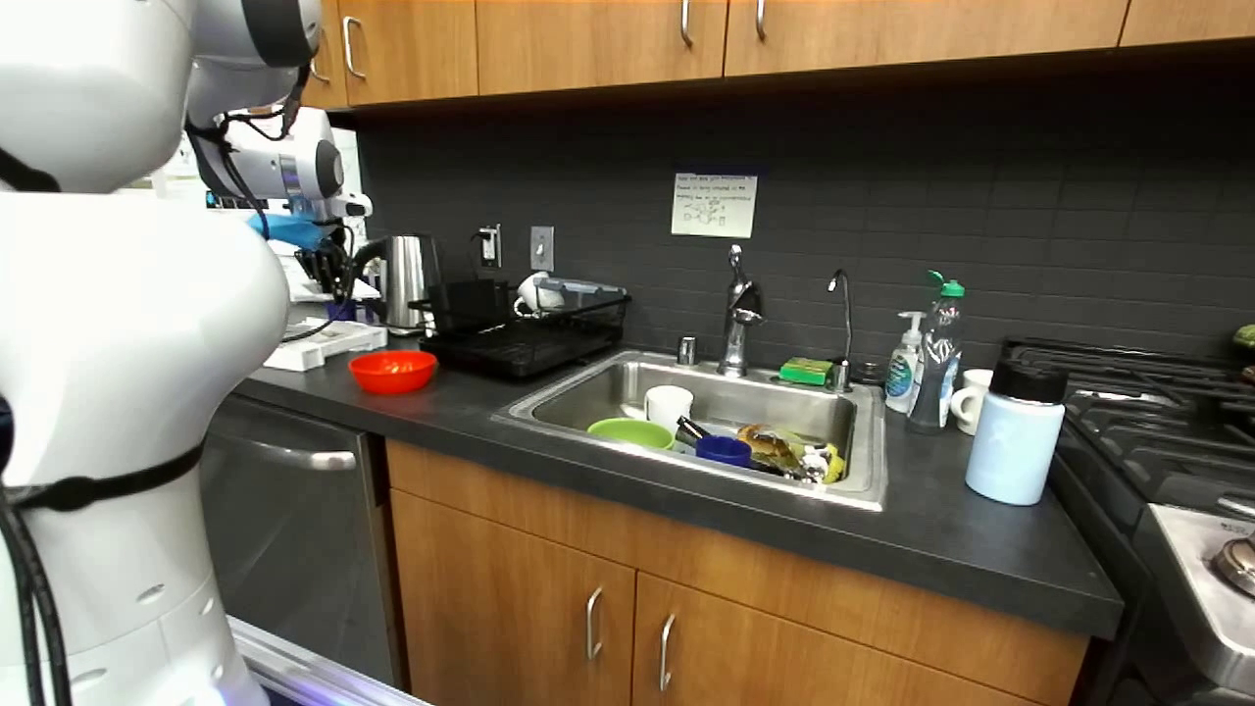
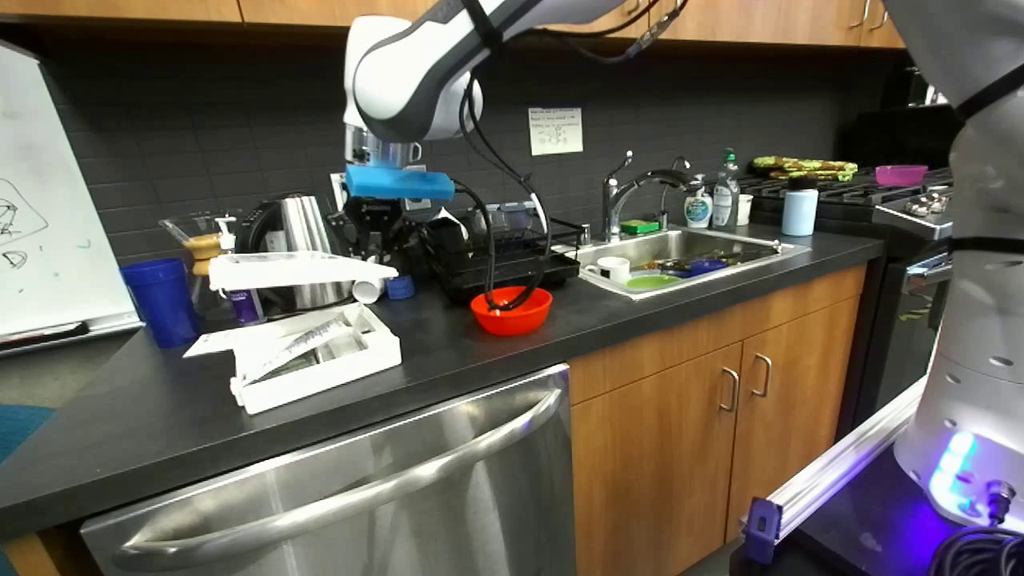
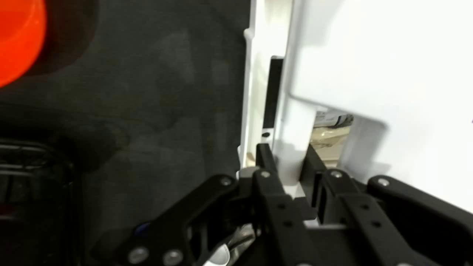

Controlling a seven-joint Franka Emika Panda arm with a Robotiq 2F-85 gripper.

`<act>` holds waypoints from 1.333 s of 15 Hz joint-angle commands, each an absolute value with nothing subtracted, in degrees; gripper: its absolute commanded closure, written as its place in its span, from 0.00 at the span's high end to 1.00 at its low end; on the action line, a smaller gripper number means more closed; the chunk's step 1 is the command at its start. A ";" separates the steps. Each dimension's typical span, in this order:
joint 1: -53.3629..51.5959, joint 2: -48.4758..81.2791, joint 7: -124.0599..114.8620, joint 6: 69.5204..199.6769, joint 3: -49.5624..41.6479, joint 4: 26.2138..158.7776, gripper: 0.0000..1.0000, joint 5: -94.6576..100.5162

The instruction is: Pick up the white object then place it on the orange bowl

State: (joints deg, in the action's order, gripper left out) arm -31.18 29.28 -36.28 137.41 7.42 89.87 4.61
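Observation:
The white object (image 2: 300, 270) is a flat white tray-like piece, held roughly level above an open white box (image 2: 320, 380) on the counter. It fills the right side of the wrist view (image 3: 388, 55). My gripper (image 2: 374, 250) points down at one end of it. In the wrist view the fingers (image 3: 288, 157) are closed on both sides of its narrow white edge. The orange bowl (image 2: 512, 323) stands on the counter to the right of the gripper. It also shows in an exterior view (image 1: 392, 376) and at the wrist view's upper left (image 3: 16, 40).
A black dish rack (image 2: 512, 260) stands behind the bowl, beside the sink (image 1: 873, 461). A steel kettle (image 2: 308, 240) and a blue cup (image 2: 160, 304) stand behind the box. A black arm cable (image 2: 490, 240) hangs in front of the bowl in an exterior view.

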 commanded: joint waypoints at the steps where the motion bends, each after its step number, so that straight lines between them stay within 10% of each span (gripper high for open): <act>1: -25.82 21.16 -30.59 138.40 8.38 97.81 0.05 2.42; 20: -13.85 0.49 -18.83 146.40 7.94 125.39 0.05 2.81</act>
State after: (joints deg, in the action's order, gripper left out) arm -16.00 4.22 -19.59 144.40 7.69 121.07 2.33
